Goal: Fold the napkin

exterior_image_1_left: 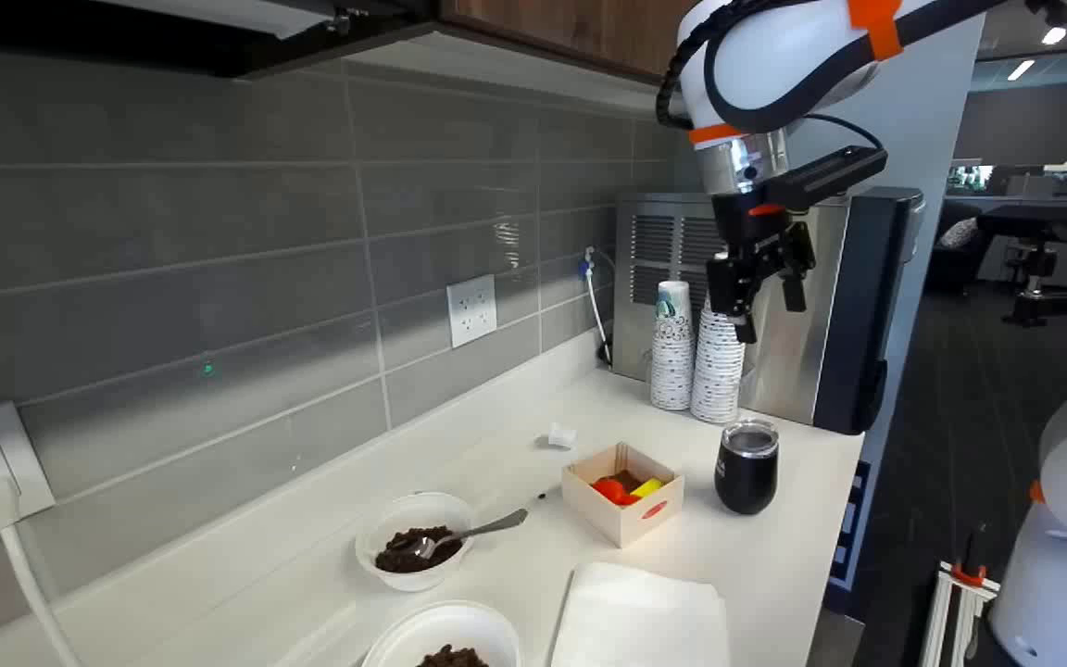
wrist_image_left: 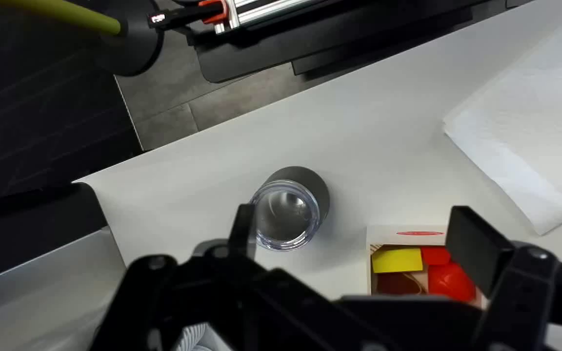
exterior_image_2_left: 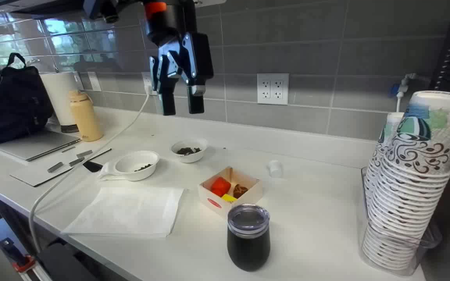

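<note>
The napkin (exterior_image_1_left: 642, 619) is an off-white sheet lying flat on the counter, partly cut off by the lower edge of this exterior view. It shows whole in an exterior view (exterior_image_2_left: 129, 212), near the front edge, with layered edges along one side. In the wrist view the napkin (wrist_image_left: 537, 141) is at the right, cut off by the frame. My gripper (exterior_image_1_left: 772, 315) is open and empty, high above the counter. It also shows in an exterior view (exterior_image_2_left: 182, 108). In the wrist view the gripper's fingers (wrist_image_left: 357, 234) are wide apart, with the napkin off to their right.
A black tumbler (exterior_image_2_left: 248, 242) and a small wooden box (exterior_image_1_left: 621, 519) with red and yellow pieces stand beside the napkin. White bowls (exterior_image_1_left: 415, 542) (exterior_image_2_left: 137, 166) with dark contents are behind it. Stacked paper cups (exterior_image_2_left: 402, 195) stand at one end. A white cable (exterior_image_2_left: 92, 152) crosses the counter.
</note>
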`<state>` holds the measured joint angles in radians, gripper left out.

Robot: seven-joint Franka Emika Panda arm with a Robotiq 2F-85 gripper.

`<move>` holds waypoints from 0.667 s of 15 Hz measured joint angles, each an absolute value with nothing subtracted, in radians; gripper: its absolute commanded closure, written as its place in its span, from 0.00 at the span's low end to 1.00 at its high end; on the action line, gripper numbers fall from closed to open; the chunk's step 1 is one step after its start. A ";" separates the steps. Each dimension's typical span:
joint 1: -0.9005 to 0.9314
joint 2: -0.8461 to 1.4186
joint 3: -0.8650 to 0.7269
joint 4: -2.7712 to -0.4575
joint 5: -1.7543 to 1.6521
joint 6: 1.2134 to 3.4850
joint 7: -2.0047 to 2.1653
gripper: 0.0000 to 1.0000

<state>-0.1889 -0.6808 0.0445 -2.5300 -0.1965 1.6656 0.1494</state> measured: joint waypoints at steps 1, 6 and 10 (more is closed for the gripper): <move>-0.189 -0.681 0.044 -2.530 -0.197 1.666 0.149 0.00; -0.189 -0.681 0.044 -2.530 -0.197 1.666 0.149 0.00; -0.173 -0.676 0.042 -2.531 -0.197 1.668 0.148 0.00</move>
